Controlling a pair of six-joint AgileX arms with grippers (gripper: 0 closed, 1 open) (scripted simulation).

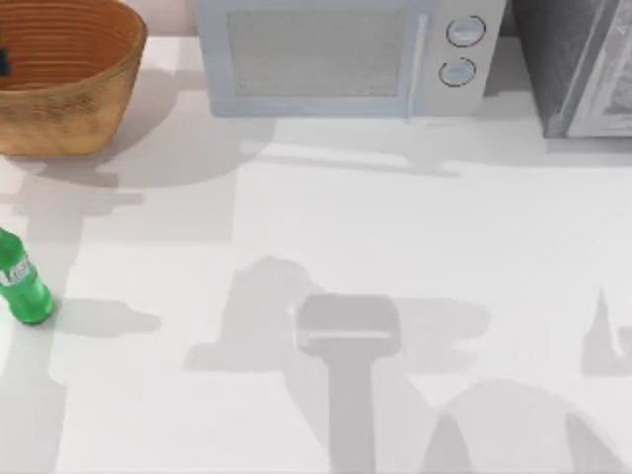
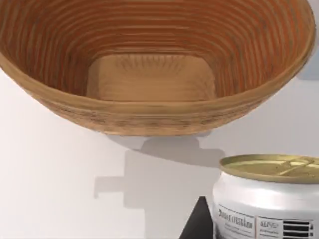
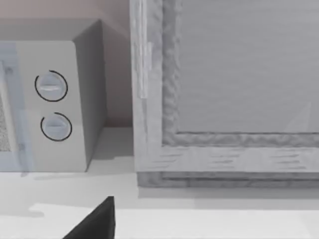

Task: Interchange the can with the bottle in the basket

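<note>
The white desk (image 1: 415, 227) is the biggest thing. Grey shadows of the arms lie on it along the near edge.

A pale microwave (image 1: 341, 54) stands at the middle of the far edge. It has a mesh door and two round knobs, one above the other. The right wrist view sees those knobs too.

A big grey box (image 1: 578, 64) with a rough frame stands in the far right corner, just beside the microwave but not touching it.

The basket (image 1: 74, 109) sits in the far left corner. It is round, woven and orange-brown. The left wrist view looks into it and shows ribbed walls going down to a flat, lighter floor.

The bottle (image 1: 22, 286) is on the desk at the left edge, about halfway between the far and near edges and well apart from the basket. It is green with a white and green label. Its top is cut off by the side of the top view. Its shadow falls to the right.

The can (image 2: 266, 199) is upright, white with dark print and a gold top. In the left wrist view it is near the outside wall of the basket, not in it and not touching it.

A dark tip of the left pincer (image 2: 199, 221) shows just beside the can. I cannot tell if this pincer is apart, together or clamped on the can.

A dark tip of the right pincer (image 3: 94, 221) shows above the desk, facing the microwave and the grey box. I cannot tell if it is apart or together.
</note>
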